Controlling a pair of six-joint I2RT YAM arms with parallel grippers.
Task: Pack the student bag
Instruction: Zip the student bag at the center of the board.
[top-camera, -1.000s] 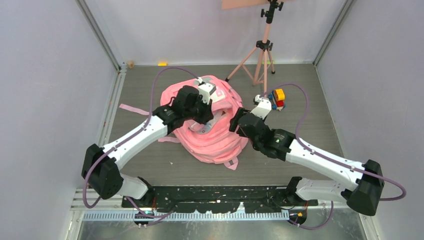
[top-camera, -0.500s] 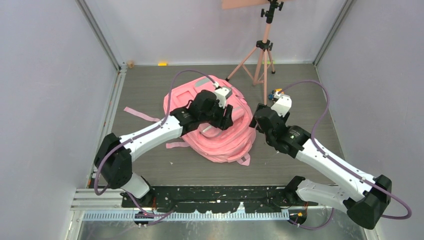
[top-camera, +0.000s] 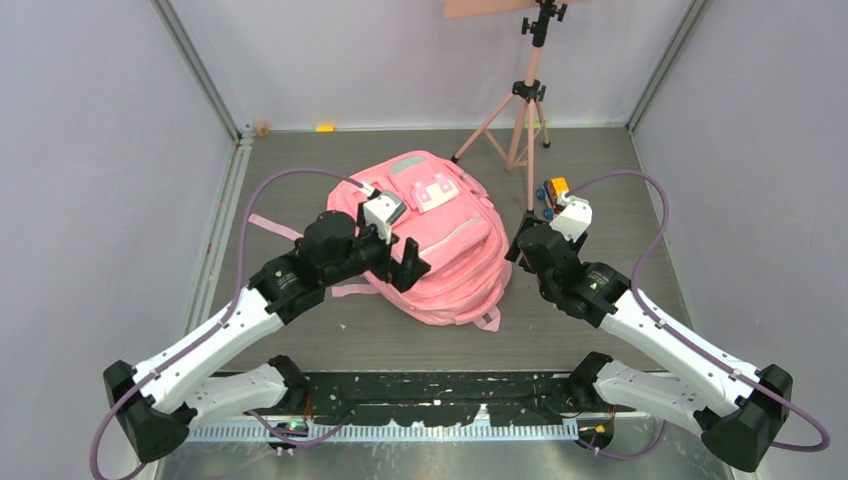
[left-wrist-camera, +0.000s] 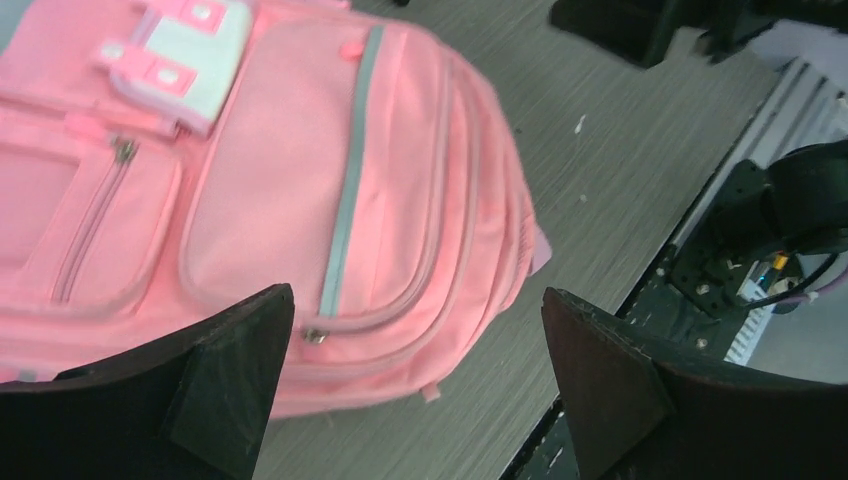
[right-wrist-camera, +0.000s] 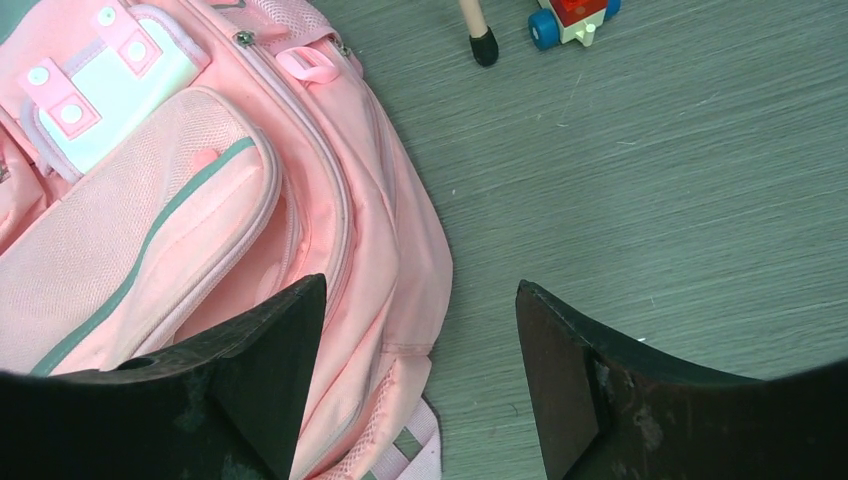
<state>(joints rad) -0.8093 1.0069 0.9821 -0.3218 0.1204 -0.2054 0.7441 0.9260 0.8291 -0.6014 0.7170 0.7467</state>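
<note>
Lying flat in the middle of the table (top-camera: 300, 340), seen from above, is the pink bag (top-camera: 450, 235), front side up. The left gripper (top-camera: 400, 252) hangs over its near left edge. The right gripper (top-camera: 518, 248) is just beside its right side. A toy car (top-camera: 553, 190) sits near a tripod (top-camera: 528, 100).

From the left wrist, the fingers are wide apart above the bag and hold nothing.

From the right wrist, the fingers are apart too, over the bag's edge.
</note>
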